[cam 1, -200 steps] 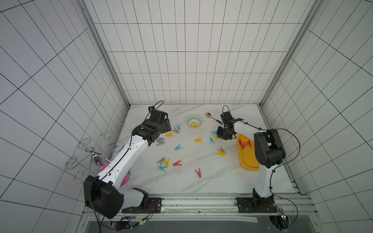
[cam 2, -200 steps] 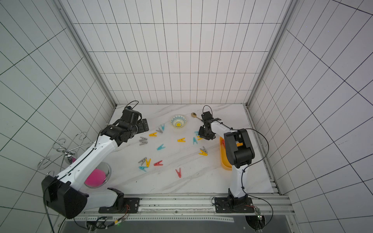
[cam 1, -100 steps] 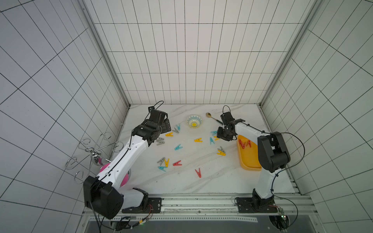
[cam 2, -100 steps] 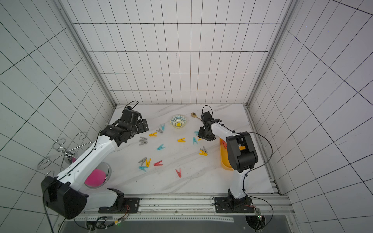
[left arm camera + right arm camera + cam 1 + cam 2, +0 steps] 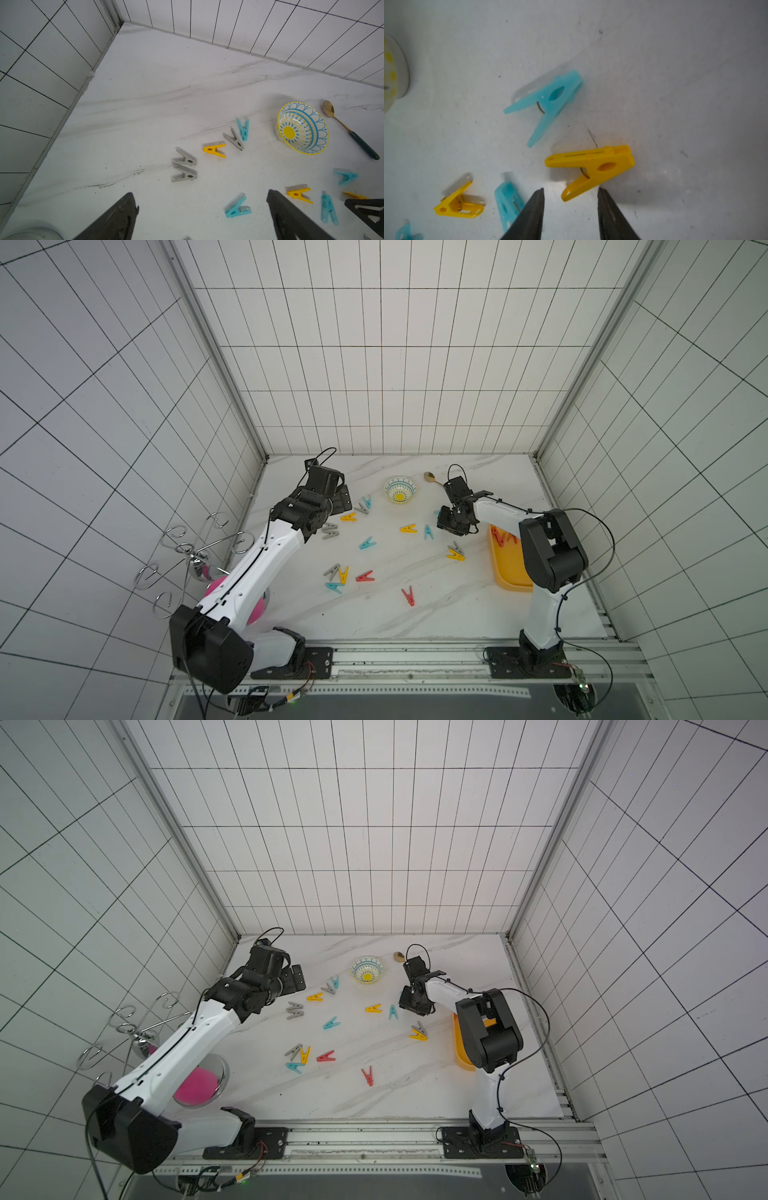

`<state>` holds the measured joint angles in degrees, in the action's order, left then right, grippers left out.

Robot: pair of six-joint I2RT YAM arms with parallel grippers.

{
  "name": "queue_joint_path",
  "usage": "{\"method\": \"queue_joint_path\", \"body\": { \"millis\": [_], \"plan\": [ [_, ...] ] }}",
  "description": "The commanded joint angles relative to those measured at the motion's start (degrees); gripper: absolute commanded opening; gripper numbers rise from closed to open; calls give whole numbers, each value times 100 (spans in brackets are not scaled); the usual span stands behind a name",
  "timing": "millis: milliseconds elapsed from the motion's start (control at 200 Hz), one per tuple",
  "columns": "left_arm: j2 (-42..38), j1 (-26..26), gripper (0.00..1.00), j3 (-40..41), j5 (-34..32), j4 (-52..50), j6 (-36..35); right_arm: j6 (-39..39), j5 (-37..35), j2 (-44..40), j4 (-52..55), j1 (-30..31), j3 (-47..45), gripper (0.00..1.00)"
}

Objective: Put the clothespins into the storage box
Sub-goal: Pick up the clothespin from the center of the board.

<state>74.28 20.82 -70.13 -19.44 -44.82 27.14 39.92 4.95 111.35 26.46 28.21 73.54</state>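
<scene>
Bright, even, diffuse light from above: soft faint shadows in both top views, wide-angle stretch toward corners. Right wrist view greyer, darker at corners, softly focused — small sheen beside yellow clothespin (image 5: 591, 168), bowl (image 5: 392, 72) edge blurred.

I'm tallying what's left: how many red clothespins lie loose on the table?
2: one red clothespin beside a yellow clothespin; the other red clothespin alone, closer to the front. More may be hidden.
</scene>
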Motion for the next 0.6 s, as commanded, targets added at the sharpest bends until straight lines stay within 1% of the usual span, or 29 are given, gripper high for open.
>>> {"method": "queue_joint_path", "body": {
  "millis": [0, 200, 400, 595],
  "plan": [
    [-141, -40, 99, 66, -11, 70, -85, 154, -165, 299, 22, 11, -94, 41],
    [-185, -117, 99, 107, -6, 87, -111, 140, -203, 253, 2, -164, -193, 26],
    [-150, -114, 99, 139, 77, 155, -59, -104, -284, 125, 151, -202, -243, 13],
    [-107, -124, 99, 167, 125, 208, -33, -411, -414, -282, 468, -215, -274, 6]
  ]
}}
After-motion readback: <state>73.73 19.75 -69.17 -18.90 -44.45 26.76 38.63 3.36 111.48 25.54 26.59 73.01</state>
